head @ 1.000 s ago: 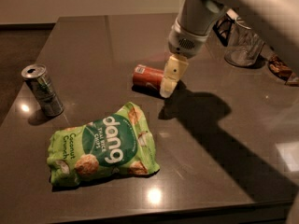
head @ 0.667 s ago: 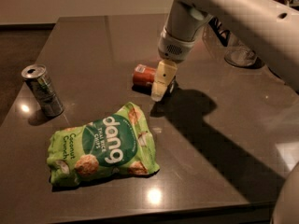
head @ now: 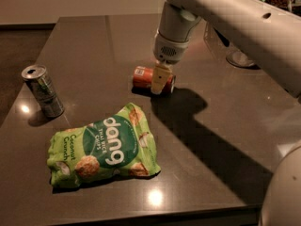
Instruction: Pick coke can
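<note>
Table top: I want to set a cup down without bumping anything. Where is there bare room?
The far-left stretch of the table, behind the silver can and the coke can, is bare. So is the near-right area, right of the chip bag, though in shadow. Crowded: mid-table, where the gripper sits at the lying coke can.

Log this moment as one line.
phase: grasping | gripper: at coke can | coke can: on its side | nearby: upright silver-green can, dang rice chips bag

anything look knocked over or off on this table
Yes: the coke can lies on its side, right at the gripper, while the silver-and-green can at the left stands upright. The snack bag lies flat; nothing looks spilled.
</note>
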Available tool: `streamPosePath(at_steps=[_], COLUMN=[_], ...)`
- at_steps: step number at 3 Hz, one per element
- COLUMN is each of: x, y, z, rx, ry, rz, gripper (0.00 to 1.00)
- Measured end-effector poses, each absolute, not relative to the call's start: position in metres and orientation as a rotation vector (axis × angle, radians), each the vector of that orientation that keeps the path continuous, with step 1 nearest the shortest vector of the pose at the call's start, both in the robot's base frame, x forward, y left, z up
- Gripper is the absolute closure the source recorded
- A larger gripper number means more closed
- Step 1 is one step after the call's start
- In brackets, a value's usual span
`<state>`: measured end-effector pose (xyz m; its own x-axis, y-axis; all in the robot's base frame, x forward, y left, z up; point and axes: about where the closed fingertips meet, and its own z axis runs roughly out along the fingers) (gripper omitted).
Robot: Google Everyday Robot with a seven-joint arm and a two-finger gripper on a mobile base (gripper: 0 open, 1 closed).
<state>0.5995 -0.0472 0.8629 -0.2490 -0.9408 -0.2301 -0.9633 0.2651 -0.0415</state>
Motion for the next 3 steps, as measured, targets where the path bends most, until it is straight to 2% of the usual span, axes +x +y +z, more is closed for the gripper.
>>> streamPosePath(at_steps=[2, 3], x=[0.594, 0.588], y=[-0.039, -0.031], z=[0.904, 0.955], rx=[-1.832, -1.861], ry=[2.244, 2.149], rz=[0.118, 0.141], gripper=[0.93, 1.0])
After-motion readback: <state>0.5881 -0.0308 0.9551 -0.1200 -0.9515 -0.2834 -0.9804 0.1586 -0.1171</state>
